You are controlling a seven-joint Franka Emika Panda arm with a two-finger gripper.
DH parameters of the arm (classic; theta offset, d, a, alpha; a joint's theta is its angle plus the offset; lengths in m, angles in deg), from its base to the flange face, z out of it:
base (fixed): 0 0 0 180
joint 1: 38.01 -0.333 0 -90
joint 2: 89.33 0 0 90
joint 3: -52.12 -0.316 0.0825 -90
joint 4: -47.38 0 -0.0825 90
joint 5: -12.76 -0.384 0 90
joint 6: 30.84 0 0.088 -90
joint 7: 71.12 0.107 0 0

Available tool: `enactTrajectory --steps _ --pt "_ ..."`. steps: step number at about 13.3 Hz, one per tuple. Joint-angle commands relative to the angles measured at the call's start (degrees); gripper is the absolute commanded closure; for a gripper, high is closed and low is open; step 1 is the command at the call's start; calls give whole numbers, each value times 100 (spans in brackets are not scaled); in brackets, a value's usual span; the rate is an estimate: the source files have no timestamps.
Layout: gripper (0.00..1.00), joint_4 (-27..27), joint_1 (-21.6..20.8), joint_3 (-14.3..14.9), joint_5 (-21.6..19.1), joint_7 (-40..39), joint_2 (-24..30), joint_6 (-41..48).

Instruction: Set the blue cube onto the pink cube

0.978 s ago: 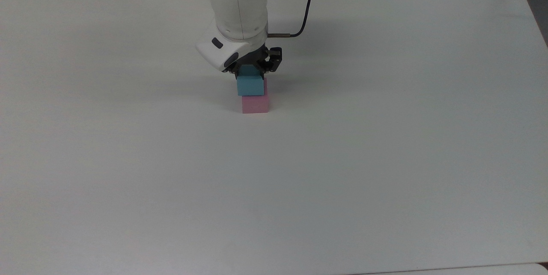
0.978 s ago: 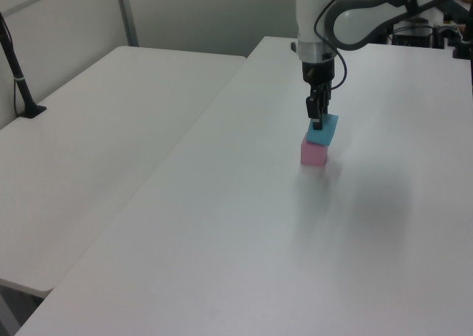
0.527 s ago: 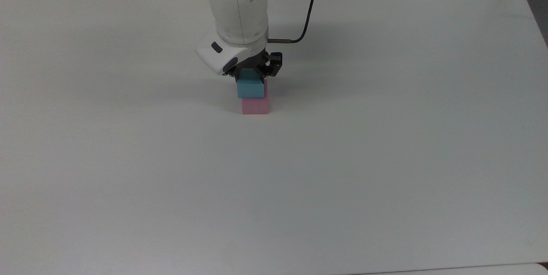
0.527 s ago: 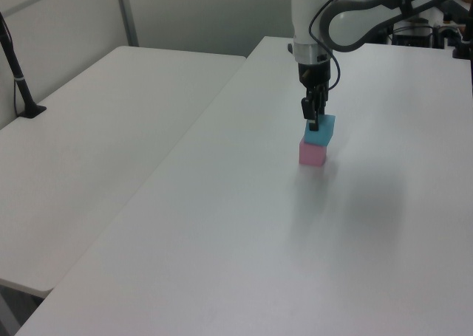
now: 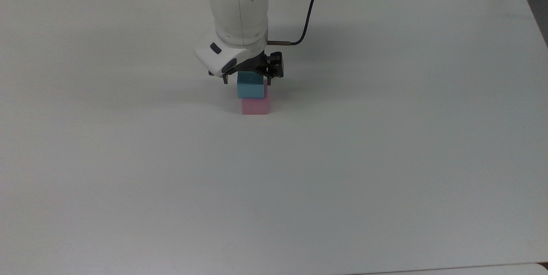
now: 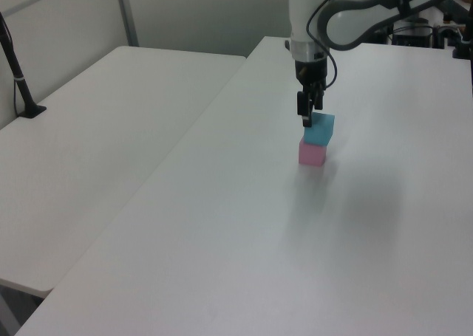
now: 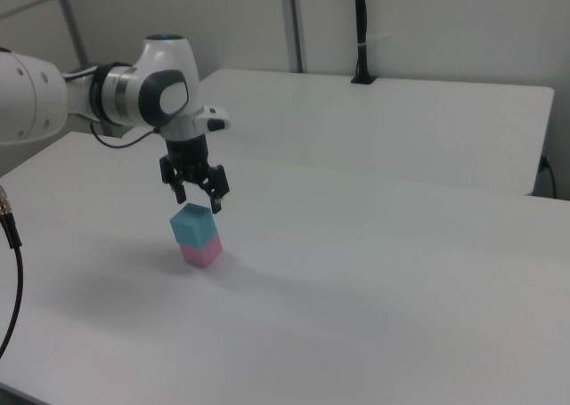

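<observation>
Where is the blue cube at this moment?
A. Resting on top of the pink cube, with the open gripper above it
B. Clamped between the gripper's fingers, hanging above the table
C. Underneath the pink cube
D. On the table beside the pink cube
A: the blue cube sits on the pink cube, and the gripper hangs open just above it.

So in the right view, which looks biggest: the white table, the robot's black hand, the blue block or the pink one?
1. The white matte table, by far.
2. The black two-finger hand, open above the blocks.
3. The light-blue matte cube and pastel-pink matte cube look alike; the blue one covers the pink one's top, so no ranking.
</observation>
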Motion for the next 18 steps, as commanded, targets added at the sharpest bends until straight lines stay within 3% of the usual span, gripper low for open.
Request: enactTrajectory --steps 1,3,5,7,10,14,18 --pt "0 126 184 28 -154 531 475 126" --pt "0 126 211 37 -172 639 696 213" --pt "0 362 220 90 -129 630 941 843" --pt "0 363 211 431 -120 639 1459 1486" --pt "0 319 132 940 -102 447 1925 1585" --pt "0 346 -87 1539 -111 -729 2102 1576" --pt "0 363 -61 1593 -172 -802 2111 1584"
